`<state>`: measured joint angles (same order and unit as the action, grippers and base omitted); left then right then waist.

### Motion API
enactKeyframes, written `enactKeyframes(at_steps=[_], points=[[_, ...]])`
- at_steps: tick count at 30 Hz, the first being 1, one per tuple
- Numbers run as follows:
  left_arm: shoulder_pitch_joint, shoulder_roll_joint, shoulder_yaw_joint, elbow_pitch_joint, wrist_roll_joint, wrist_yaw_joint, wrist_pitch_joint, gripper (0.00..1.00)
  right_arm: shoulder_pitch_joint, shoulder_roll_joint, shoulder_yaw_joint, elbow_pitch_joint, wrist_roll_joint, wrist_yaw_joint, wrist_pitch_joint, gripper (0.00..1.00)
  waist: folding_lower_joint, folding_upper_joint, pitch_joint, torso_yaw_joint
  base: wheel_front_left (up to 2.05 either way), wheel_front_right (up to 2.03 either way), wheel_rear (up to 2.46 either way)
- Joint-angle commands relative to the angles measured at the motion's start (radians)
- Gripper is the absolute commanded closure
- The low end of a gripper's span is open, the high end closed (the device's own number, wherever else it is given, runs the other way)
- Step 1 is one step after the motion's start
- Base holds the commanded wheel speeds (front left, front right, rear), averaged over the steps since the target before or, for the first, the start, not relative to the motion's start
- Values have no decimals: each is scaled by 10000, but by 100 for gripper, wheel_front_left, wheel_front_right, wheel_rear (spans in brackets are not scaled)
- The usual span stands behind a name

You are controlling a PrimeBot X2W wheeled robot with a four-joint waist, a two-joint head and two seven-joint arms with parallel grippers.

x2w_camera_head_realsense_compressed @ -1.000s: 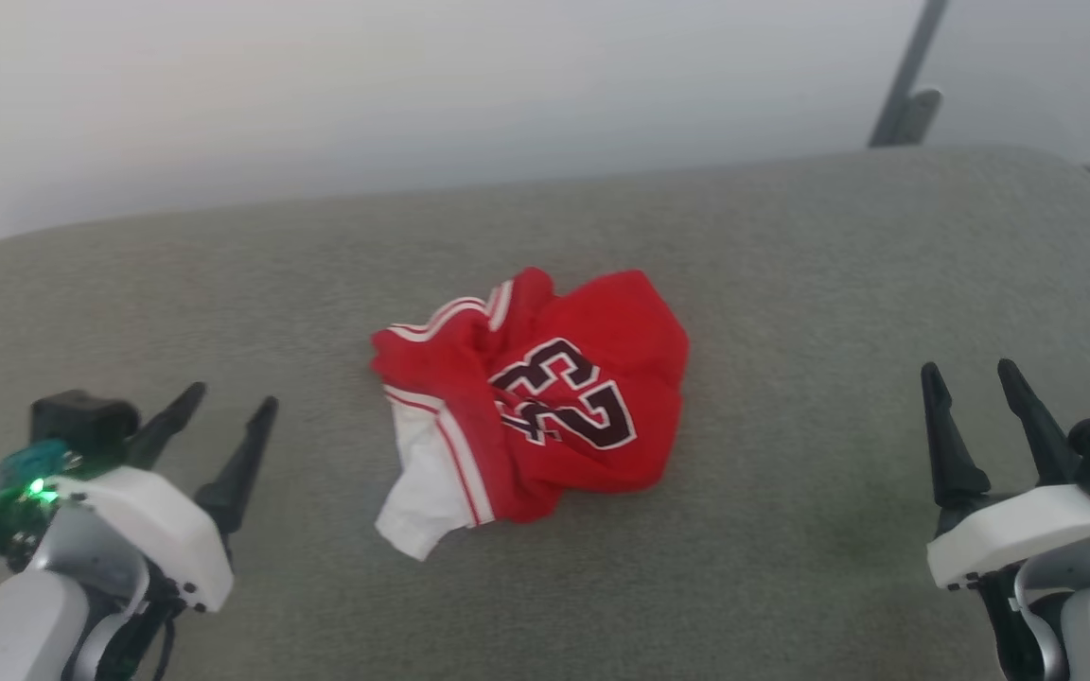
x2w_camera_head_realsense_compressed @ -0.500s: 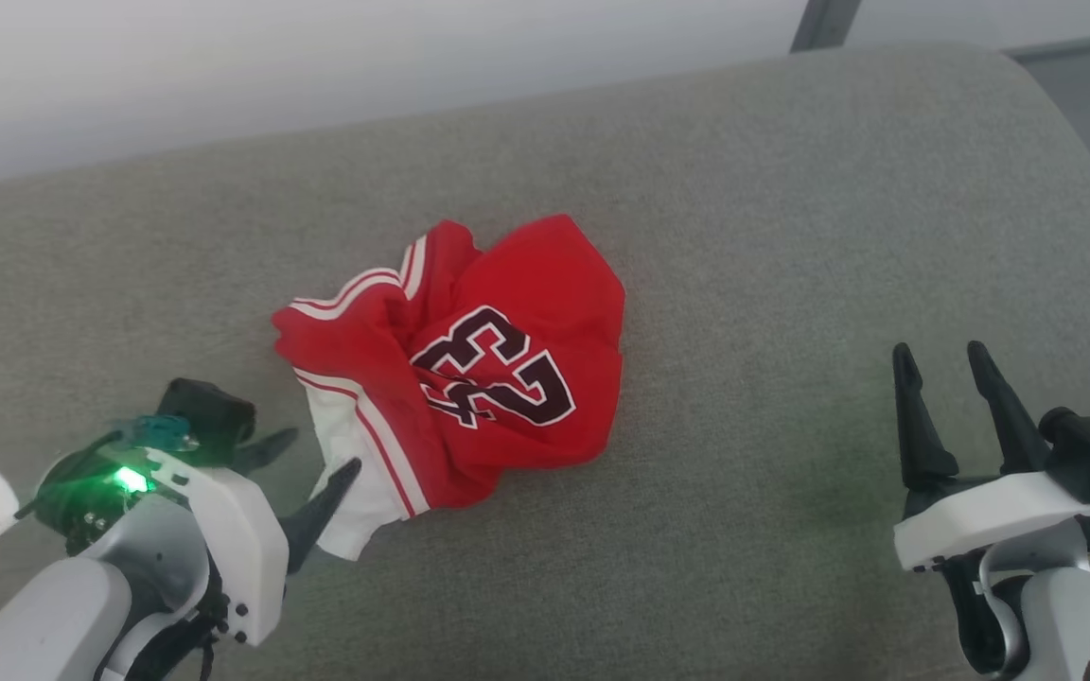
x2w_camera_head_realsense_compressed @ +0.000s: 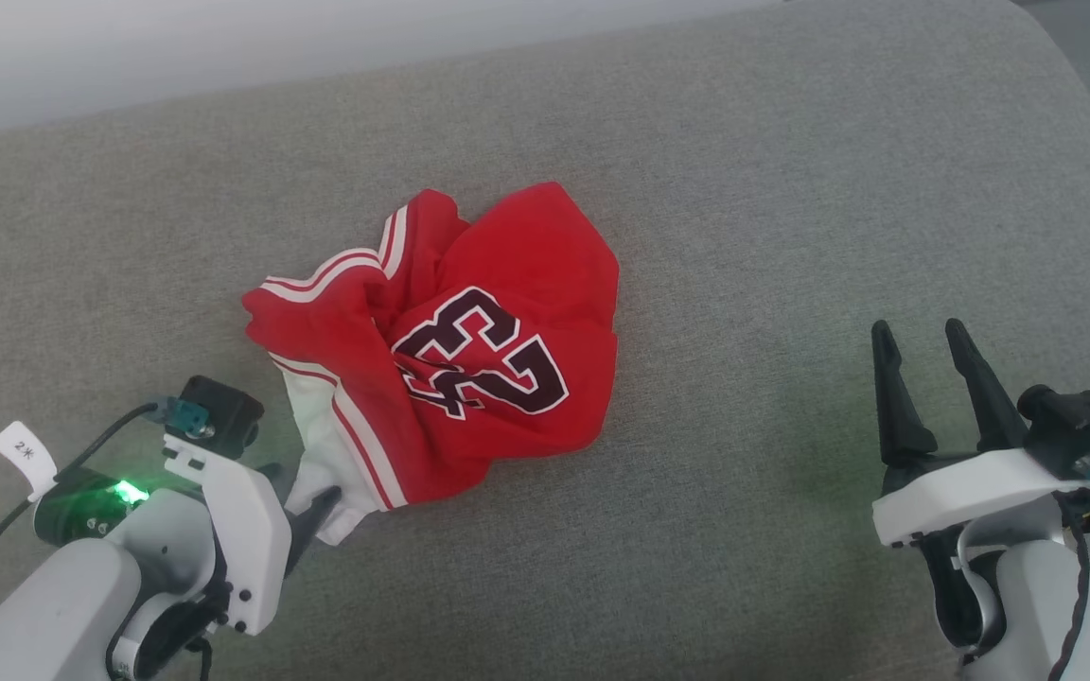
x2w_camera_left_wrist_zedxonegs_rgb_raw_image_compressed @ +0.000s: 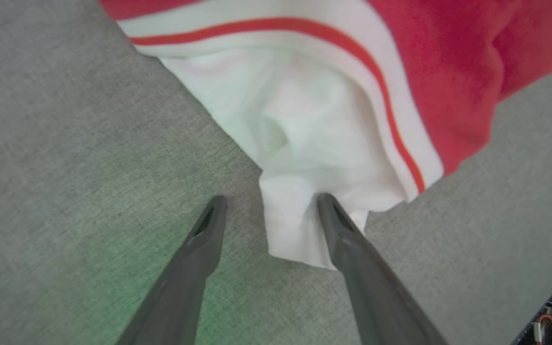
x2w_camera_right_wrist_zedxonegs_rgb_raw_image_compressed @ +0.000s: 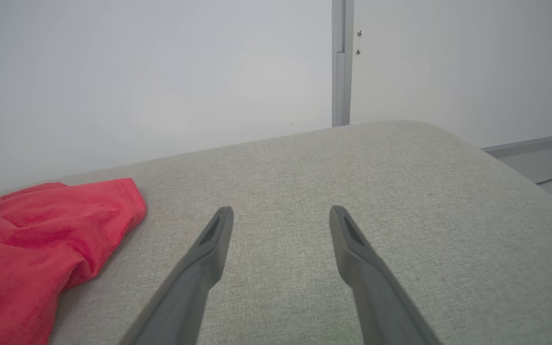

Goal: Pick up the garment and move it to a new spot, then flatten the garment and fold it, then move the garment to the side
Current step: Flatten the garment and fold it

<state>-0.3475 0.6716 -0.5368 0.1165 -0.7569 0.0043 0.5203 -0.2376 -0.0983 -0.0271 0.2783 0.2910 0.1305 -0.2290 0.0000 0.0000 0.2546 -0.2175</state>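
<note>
- The garment (x2w_camera_head_realsense_compressed: 469,369) lay bunched up in the middle of the head view, red with a dark number on top. Its white sleeve (x2w_camera_head_realsense_compressed: 318,473) stuck out at the lower left.
- In the left wrist view, the sleeve's corner (x2w_camera_left_wrist_zedxonegs_rgb_raw_image_compressed: 295,230) sat low in the middle of the frame, between the two dark fingers.
- The left gripper (x2w_camera_left_wrist_zedxonegs_rgb_raw_image_compressed: 271,199) was almost fully open and held nothing yet. Its right-hand finger (x2w_camera_left_wrist_zedxonegs_rgb_raw_image_compressed: 348,235) touched the cloth, and the other finger was on the bare grey cushion (x2w_camera_head_realsense_compressed: 744,189).
- If the fingers closed here, they might catch only a thin bit of the corner. Then the sleeve could slip out when the arm went up.
- The finger on the cloth could push the sleeve away and not pinch it.
- The cushion looked soft, so the tips could dig in and drag on it.
- If the shirt was picked up by one sleeve, it would likely hang in a lump and land folded over. That would make it hard to flatten.
- The right gripper (x2w_camera_head_realsense_compressed: 917,326) was wide open and empty at the lower right of the head view, well apart from the shirt. It was too far away to help if the shirt dropped.
</note>
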Motion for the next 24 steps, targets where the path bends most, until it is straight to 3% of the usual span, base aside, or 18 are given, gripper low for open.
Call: enactKeyframes(at_steps=[1,2,14,19,24], points=[[-75,-34,-131,208,57,0,108,85,-135,-34,55,76,75,4,-72,0,0,0,-2,8,0,0,0],[-105,-108,-127,322,-19,37,164,100,-165,-52,59,108,74,4,-85,0,0,0,-12,23,0,0,0],[-186,-68,122,165,-337,46,128,100,60,-269,-213,187,-12,4,-71,0,0,0,-348,497,0,0,0],[-128,299,307,35,-151,195,-54,100,194,-321,-298,-9,-94,4,80,0,0,0,-537,805,0,0,0],[121,1015,767,336,43,516,-471,100,435,-398,-432,-178,-163,4,275,0,0,0,-866,1182,0,0,0]])
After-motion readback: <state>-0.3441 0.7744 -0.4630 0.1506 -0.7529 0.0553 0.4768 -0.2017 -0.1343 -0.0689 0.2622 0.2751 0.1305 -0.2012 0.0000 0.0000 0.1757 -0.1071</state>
